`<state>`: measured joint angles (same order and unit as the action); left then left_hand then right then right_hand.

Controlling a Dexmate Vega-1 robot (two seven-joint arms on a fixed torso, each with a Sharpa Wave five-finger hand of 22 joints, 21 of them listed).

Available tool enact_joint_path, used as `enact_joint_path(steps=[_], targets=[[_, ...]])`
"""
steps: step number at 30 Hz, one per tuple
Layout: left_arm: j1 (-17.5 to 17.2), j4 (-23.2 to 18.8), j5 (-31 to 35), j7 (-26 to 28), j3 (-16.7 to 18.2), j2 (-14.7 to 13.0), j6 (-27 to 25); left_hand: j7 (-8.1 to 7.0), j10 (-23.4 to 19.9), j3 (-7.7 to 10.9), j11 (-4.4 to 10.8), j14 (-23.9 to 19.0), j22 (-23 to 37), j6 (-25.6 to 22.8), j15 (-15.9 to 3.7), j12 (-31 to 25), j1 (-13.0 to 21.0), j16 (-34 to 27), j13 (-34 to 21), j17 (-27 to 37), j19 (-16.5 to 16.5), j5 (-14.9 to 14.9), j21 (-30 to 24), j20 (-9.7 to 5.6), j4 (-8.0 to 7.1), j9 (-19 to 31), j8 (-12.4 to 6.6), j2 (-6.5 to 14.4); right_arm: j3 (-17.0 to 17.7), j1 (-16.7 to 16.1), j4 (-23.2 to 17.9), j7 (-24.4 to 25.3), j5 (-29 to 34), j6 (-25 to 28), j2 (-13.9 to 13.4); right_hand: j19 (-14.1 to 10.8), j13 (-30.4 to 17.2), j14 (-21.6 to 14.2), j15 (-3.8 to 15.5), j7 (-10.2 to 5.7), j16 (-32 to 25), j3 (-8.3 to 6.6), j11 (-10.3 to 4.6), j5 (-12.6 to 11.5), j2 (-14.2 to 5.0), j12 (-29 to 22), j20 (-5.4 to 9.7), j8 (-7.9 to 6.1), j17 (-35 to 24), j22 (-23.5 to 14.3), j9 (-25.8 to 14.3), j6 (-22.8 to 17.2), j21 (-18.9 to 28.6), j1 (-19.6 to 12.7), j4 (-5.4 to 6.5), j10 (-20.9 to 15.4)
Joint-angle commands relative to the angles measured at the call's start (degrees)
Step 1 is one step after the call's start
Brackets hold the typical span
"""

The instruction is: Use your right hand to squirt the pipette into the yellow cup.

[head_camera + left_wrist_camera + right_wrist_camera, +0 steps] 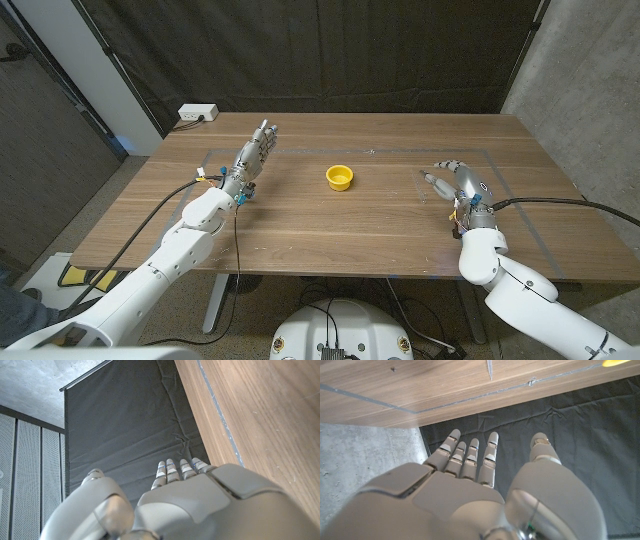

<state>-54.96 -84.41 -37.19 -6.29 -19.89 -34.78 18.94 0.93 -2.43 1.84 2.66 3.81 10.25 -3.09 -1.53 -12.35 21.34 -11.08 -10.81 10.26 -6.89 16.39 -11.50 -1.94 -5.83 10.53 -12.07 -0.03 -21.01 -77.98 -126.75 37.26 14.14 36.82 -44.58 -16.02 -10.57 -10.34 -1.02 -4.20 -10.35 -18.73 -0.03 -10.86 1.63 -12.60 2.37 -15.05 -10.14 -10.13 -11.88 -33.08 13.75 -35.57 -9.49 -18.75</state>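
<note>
Right hand (461, 184) empty, fingers apart and reaching toward the table's far side; left hand (254, 155) likewise empty, fingers straight and close together. One clear thin pipette (429, 185) lying on the wooden table (330, 230) just beside the right hand's fingertips. One small round yellow cup (340, 177), upright, mid-table between both hands.

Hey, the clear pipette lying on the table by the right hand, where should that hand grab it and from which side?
Probably from above, pinching across the stem: the pipette lies flat on the table, just ahead of the right hand. Only its thin pointed part shows clearly; the bulb is too faint to place.
</note>
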Motion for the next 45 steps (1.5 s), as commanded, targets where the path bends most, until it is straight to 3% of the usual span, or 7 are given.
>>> enact_joint_path(steps=[1, 2, 9, 19, 45], targets=[[-0.16, -0.14, -0.28, -0.46, 0.20, -0.50, 0.02, -0.09, -0.46, -0.09, 0.32, -0.40, 0.18, -0.65, -0.25, -0.23, 0.36, 0.12, -0.07, 0.11, -0.34, 0.05, -0.06, -2.22, 0.05, 0.19, -0.39, 0.00, -6.31, 4.89, 1.24, -0.65, 2.76, 10.78, -0.12, -0.17, -0.22, -0.06, -0.02, -1.01, -0.16, -0.08, -0.77, -0.27, 0.28, -0.08, 0.46, -0.40, -0.11, -0.19, -0.27, -0.86, -0.18, -1.11, -0.12, -0.35], [-0.15, -0.04, -0.40, -0.63, 0.21, -0.47, 0.08, -0.09, -0.54, -0.10, 0.20, -0.42, 0.19, -0.69, -0.26, -0.24, 0.37, 0.12, -0.08, 0.11, -0.40, 0.04, -0.04, -2.15, 0.06, 0.20, -0.39, 0.01, -6.77, 5.25, 1.44, -0.78, 2.83, 11.22, -0.21, -0.15, -0.21, -0.01, -0.09, -1.39, -0.15, 0.01, -1.74, -0.28, 0.44, 0.03, 0.34, -0.31, -0.12, -0.21, -0.30, -0.97, -0.35, -1.48, -0.05, -0.02], [0.08, 0.15, -0.28, -1.05, 0.05, -0.36, 0.39, -0.15, -0.71, -0.15, 0.23, -0.56, 0.19, -0.87, -0.16, -0.23, 0.47, 0.11, -0.08, 0.12, -0.38, -0.02, -0.06, -2.11, 0.08, 0.20, -0.36, 0.12, -9.63, 7.95, 2.27, -1.96, 3.24, 14.80, -0.67, 0.05, -0.20, -0.09, -0.41, -2.12, -0.20, 0.19, -2.47, -0.31, 0.69, -0.04, -0.06, -0.43, -0.14, -0.24, -0.30, -1.78, -0.62, -1.83, 0.08, -0.19], [-0.31, -0.31, -0.23, -0.56, 0.14, -0.37, 0.37, -0.11, -0.81, -0.22, 0.32, -0.62, 0.20, -1.00, -0.10, -0.19, 0.56, 0.13, -0.09, 0.13, -0.41, -0.09, -0.06, -2.04, 0.09, 0.21, -0.30, 0.26, -13.17, 12.02, 4.10, -5.02, 2.77, 18.49, -1.83, -0.03, -0.20, -0.44, -0.45, -2.22, -0.36, 0.51, -2.43, -0.30, 0.91, -0.24, -0.27, -0.82, -0.20, -0.28, -0.43, -3.12, -0.77, -1.87, 0.36, -0.66], [-0.92, 0.18, -0.82, -0.65, 0.49, -0.30, 0.69, -0.20, -0.97, -0.35, 0.27, -0.86, 0.22, -1.30, 0.03, -0.04, 0.77, 0.15, -0.10, 0.14, -0.66, -0.30, -0.01, -1.59, 0.11, 0.22, -0.16, 0.66, -19.39, 18.54, 7.66, -6.72, 1.14, 25.05, -0.88, -1.26, -0.20, -2.13, -0.34, -1.73, -0.75, 0.75, -2.48, -0.42, 0.65, -0.56, -0.56, -1.31, -0.25, -0.38, -0.94, -5.15, -0.78, -3.08, 0.60, -1.59]])
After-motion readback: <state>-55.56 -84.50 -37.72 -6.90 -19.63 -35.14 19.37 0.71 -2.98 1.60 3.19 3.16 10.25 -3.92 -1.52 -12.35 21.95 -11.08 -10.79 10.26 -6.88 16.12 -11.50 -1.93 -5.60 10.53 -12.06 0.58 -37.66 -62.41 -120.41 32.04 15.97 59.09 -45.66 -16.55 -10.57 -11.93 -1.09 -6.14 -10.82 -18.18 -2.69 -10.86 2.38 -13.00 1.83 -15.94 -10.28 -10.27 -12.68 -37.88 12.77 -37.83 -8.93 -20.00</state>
